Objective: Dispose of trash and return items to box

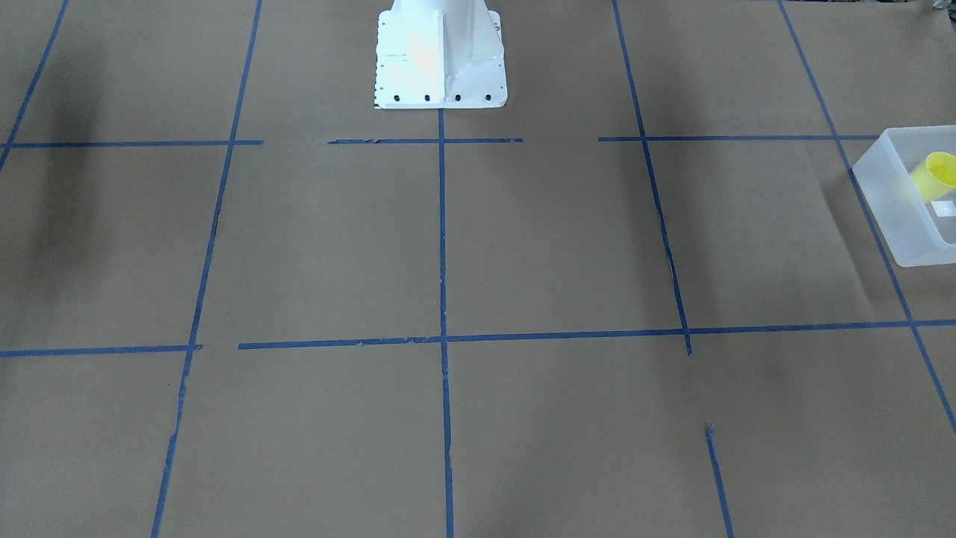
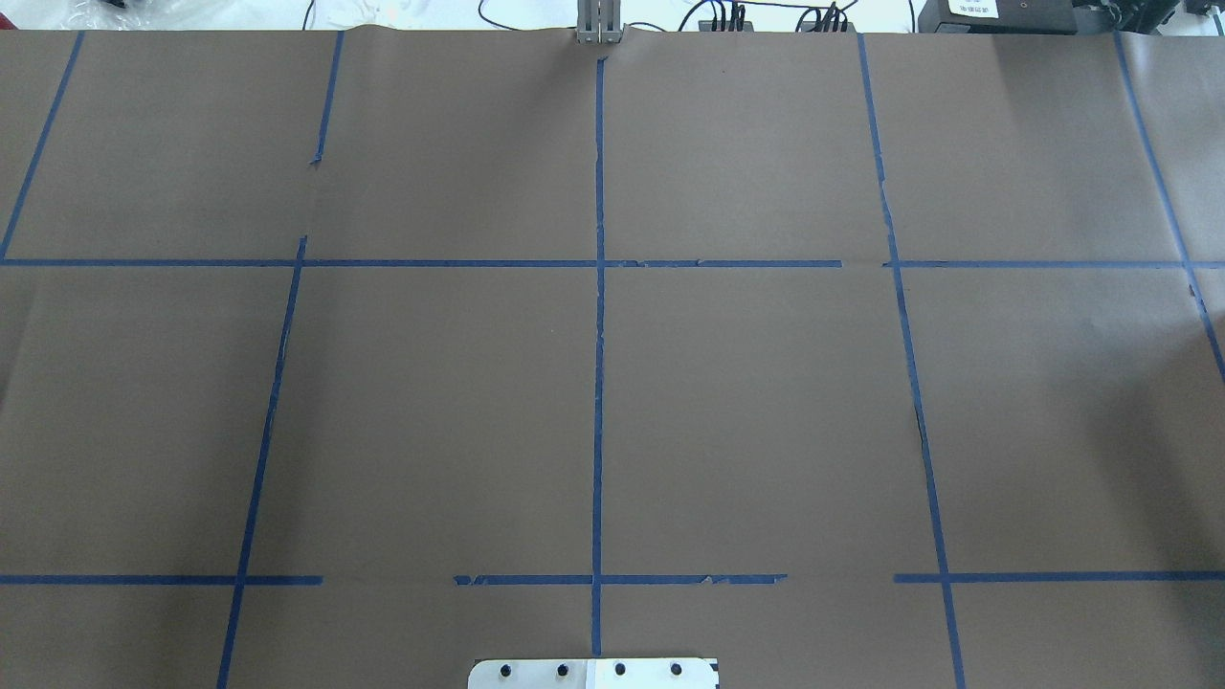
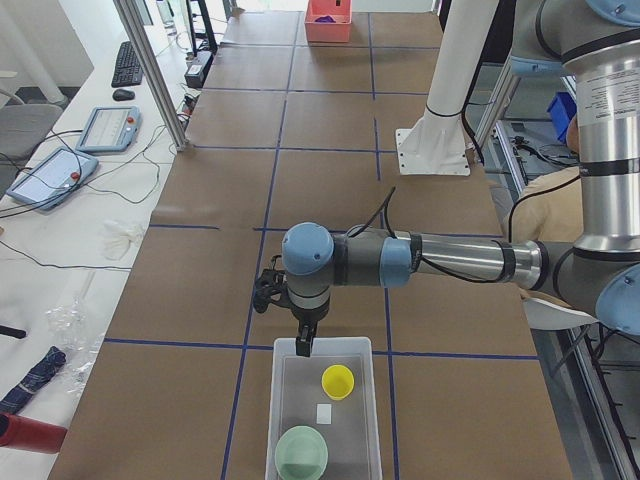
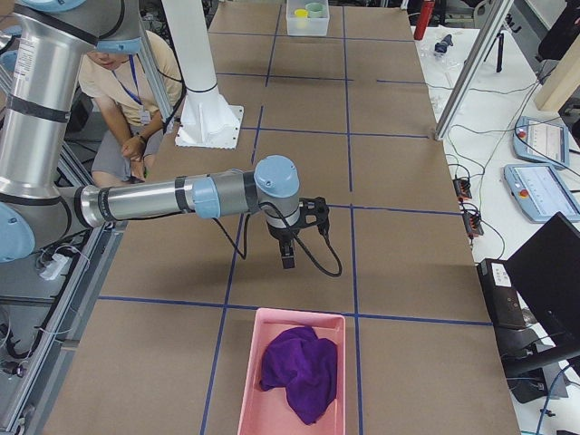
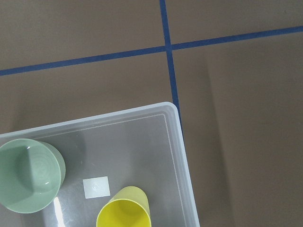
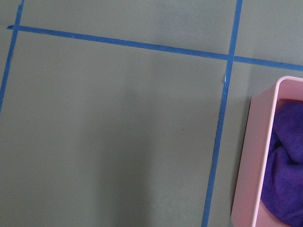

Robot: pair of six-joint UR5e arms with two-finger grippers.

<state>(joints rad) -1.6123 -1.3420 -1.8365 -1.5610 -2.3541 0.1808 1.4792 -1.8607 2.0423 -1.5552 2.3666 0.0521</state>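
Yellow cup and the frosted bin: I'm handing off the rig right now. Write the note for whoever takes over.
Left pincer: hangs at one end of the frosted bin; open or shut cannot be told.
Right pincer: above bare table near the pink bin; state cannot be told.
Done: yellow cup is inside the frosted bin beside a green cup; purple cloth lies in the pink bin.
Left: no other loose item shows; confirm before finishing.
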